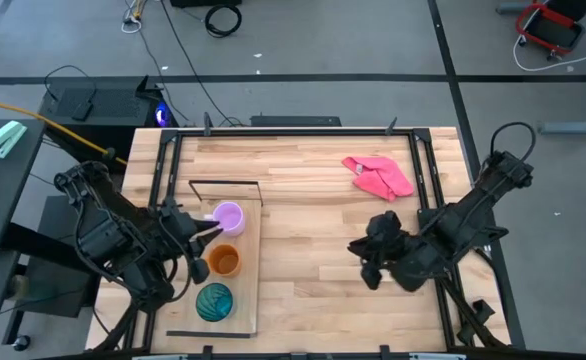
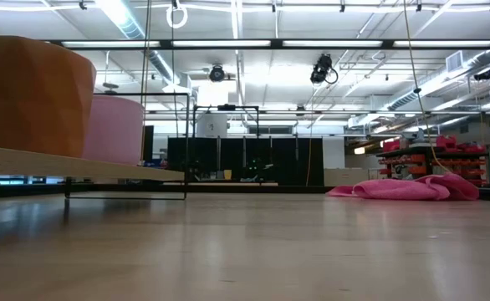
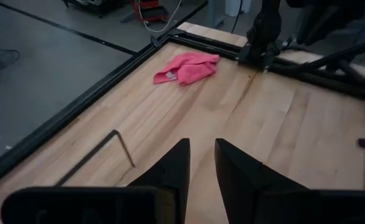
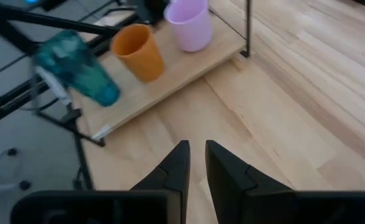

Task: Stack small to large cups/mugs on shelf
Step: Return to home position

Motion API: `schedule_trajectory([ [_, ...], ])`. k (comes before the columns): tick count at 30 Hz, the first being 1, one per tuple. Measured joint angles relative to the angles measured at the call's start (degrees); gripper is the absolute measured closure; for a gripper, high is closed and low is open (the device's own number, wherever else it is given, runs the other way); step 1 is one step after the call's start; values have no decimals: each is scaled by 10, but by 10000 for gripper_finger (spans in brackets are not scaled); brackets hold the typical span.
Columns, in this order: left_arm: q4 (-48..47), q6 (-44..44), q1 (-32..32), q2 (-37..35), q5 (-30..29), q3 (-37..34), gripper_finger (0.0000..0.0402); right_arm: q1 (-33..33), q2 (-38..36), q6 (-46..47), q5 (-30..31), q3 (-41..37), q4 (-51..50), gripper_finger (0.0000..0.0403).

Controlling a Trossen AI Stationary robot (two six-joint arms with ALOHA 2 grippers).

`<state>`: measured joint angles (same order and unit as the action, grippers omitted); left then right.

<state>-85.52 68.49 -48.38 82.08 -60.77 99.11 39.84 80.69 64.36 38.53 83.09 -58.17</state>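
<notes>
The light-wood shelf [image 1: 245, 285] lies on the table's left side, with a black wire frame [image 1: 225, 184] at its far end. Three vessels stand upright in a row on it: the lilac mug [image 1: 230, 214] farthest, the orange mug [image 1: 223, 261] in the middle, and the teal tumbler [image 1: 214, 301] nearest. They also show in the right wrist view: lilac [image 4: 189, 26], orange [image 4: 139, 53], teal [image 4: 76, 70]. My left gripper [image 1: 211, 232] hovers above the shelf between the lilac and orange mugs, fingers close together and empty [image 3: 201, 163]. My right gripper [image 1: 366, 268] is shut and empty over the table's middle right [image 4: 195, 163].
A crumpled pink cloth [image 1: 378, 175] lies at the table's far right and also shows in the low view [image 2: 412, 188]. A black metal frame [image 1: 418, 170] runs around the tabletop. Bare wood [image 1: 313, 250] lies between the shelf and my right gripper.
</notes>
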Motion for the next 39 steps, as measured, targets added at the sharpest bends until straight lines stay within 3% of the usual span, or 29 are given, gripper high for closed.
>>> schedule_trajectory([
  [6, 65, -34, 0, 0, 0, 0, 312, 38, -52, -42, 26, 0, 1, 343],
  [11, 228, -193, 3, -4, 1, 0, 318, 76, -87, -55, 61, 0, 1, 343],
  [14, 375, -343, 3, -8, 73, 0, 322, 93, -103, -64, 74, 0, 1, 343],
  [18, 561, -536, 3, -10, 236, 0, 323, 106, -122, -67, 80, 0, 2, 343],
  [22, 665, -647, 3, -11, 386, 0, 317, 123, -129, -78, 81, 0, 25, 343],
  [24, 677, -661, 3, -12, 425, 0, 315, 134, -129, -97, 81, 0, 51, 343],
  [32, 677, -667, 6, -22, 455, 0, 312, 177, -126, -229, 80, 0, 213, 343],
  [39, 717, -728, 16, -28, 620, 0, 320, 207, -126, -319, 74, 0, 304, 343],
])
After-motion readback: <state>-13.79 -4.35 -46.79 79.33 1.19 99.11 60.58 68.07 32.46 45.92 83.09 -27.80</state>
